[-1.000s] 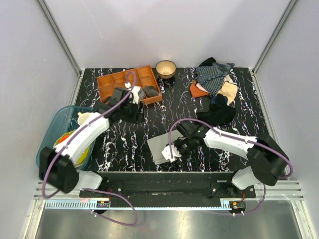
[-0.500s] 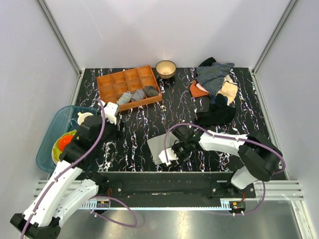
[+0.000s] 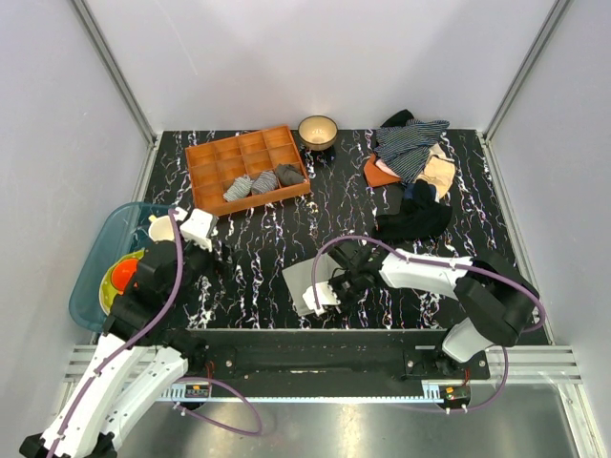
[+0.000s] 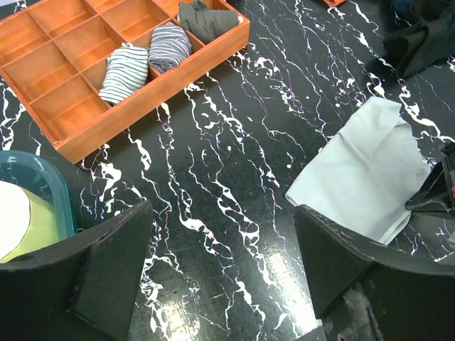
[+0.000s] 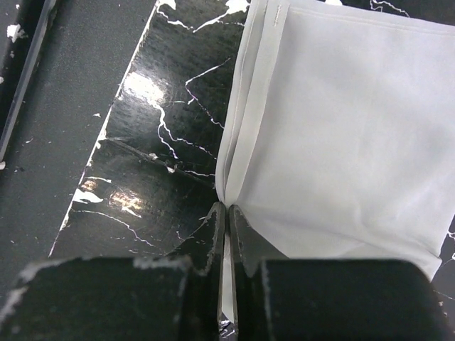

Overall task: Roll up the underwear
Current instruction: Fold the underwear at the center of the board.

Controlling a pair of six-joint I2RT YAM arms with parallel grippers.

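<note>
underwear (image 3: pixel 301 277): flat on black marbled table (image 3: pixel 277 229), close to front edge | right gripper (image 3: pixel 323 297): low, at cloth's near edge | left gripper (image 3: pixel 199 230): raised, beside teal bin (image 3: pixel 91 272) | orange tray (image 3: pixel 215 157): three rolled garments (image 3: pixel 264 181) in front row | back: bowl (image 3: pixel 317 131), clothes pile (image 3: pixel 412 153), black garment (image 3: pixel 415 221)

White shells, black joints on left arm (image 3: pixel 129 380) and right arm (image 3: pixel 431 271); purple cable (image 3: pixel 178 262) along each. Matte black, blocky fingers (image 4: pixel 106 277) on both; white housing (image 3: pixel 198 227) behind left gripper (image 4: pixel 222 273).
</note>
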